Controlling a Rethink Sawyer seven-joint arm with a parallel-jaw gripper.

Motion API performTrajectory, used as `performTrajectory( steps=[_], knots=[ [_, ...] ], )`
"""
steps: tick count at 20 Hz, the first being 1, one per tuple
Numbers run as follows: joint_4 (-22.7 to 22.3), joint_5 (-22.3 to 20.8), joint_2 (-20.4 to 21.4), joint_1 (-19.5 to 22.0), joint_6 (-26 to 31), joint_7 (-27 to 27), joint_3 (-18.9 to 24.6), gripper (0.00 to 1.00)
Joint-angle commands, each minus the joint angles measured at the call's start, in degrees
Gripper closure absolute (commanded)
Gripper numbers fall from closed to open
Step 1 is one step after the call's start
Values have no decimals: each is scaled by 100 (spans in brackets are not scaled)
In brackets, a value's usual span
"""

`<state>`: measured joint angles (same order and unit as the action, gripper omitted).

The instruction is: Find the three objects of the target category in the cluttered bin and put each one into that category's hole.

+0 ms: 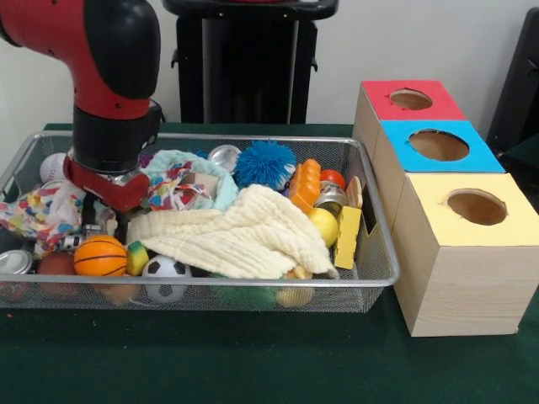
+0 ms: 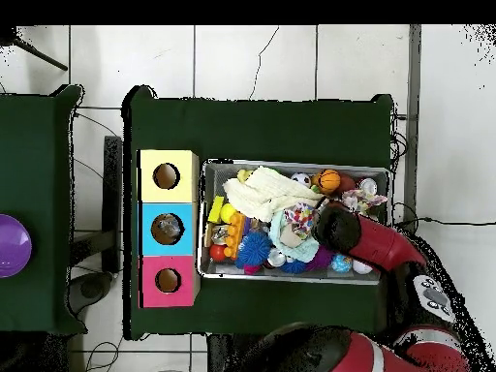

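Note:
A wire mesh bin (image 1: pixel 370 278) (image 2: pixel 295 166) holds a heap of toys and cloths. My gripper (image 1: pixel 106 217) reaches down into the bin's left part in the front view, among a patterned cloth (image 1: pixel 38 210), just above a small basketball (image 1: pixel 99 255) (image 2: pixel 329 180). Clutter hides its tips. A soccer ball (image 1: pixel 166 269), a baseball (image 1: pixel 52 167), a blue spiky ball (image 1: pixel 264 163) (image 2: pixel 255 248) and a yellow ball (image 1: pixel 322 225) lie around a cream cloth (image 1: pixel 236 231) (image 2: pixel 260 197). Beside the bin stand three wooden boxes with round holes: red (image 1: pixel 410 101) (image 2: pixel 167 281), blue (image 1: pixel 438 145) (image 2: pixel 167 229), yellow (image 1: pixel 476 206) (image 2: pixel 167 176).
An orange block (image 1: pixel 305 183), a yellow block (image 1: pixel 347 236), a metal can (image 1: pixel 15 262) and a teal cloth (image 1: pixel 189 172) also fill the bin. In the overhead view the red arm (image 2: pixel 373 242) covers the bin's right end. A purple plate (image 2: pixel 12 245) sits on a separate table.

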<state>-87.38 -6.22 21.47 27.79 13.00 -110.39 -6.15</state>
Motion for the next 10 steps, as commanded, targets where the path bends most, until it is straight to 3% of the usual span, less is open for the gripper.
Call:
performTrajectory(
  steps=[1, 3, 10],
  knots=[
    [-367, -445, 19, -416, 171, 128, 998, 0],
    [-378, -550, 92, -570, 70, 34, 807, 0],
    [-576, -807, 318, -540, -128, -103, 873, 0]
  ],
)
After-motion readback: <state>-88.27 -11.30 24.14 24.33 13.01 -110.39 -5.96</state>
